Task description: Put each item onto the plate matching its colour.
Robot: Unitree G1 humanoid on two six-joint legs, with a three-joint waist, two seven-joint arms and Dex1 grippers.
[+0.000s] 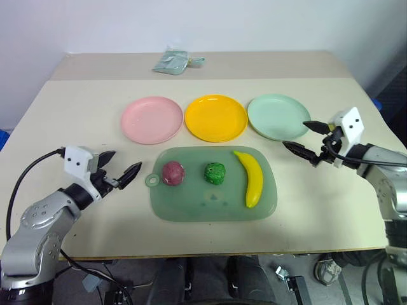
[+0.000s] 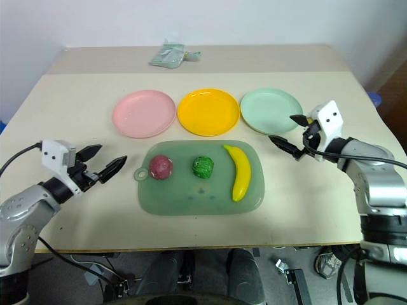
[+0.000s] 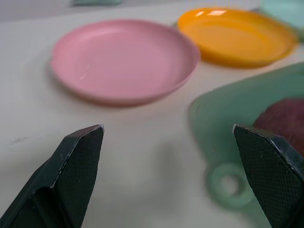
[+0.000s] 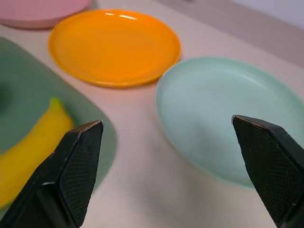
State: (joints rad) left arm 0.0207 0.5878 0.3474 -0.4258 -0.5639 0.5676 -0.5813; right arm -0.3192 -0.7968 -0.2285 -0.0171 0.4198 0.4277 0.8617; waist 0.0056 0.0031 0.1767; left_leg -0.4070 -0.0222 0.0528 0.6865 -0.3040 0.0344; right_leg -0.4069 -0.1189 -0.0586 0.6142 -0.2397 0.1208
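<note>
The left gripper (image 1: 121, 166) hovers over bare table (image 1: 76, 121) with its two fingers spread wide and nothing between them, pointing toward the ring handle (image 1: 152, 180) of the green board (image 1: 210, 203), which lies just ahead of its tips. Just past that handle, on the board, sits the maroon ball (image 1: 173, 173), the nearest item to this gripper, with the bumpy green ball (image 1: 215, 173) beyond it and the yellow banana (image 1: 250, 178) farthest along, lying lengthwise on the board's far side. Ahead of the left gripper and away from the robot lies the pink plate (image 1: 152, 119), with open tabletop between them. The right gripper (image 1: 307, 136) also stands spread and holds nothing; it hangs beside the near edge of the mint green plate (image 1: 278, 116), with the banana's tip close on its inner side. The yellow plate (image 1: 215, 117) sits between the pink and mint plates, further inward from the right gripper. All three plates are apart from the board. A pale cloth pouch (image 1: 173, 61) rests at the table's far edge, well beyond both grippers.
</note>
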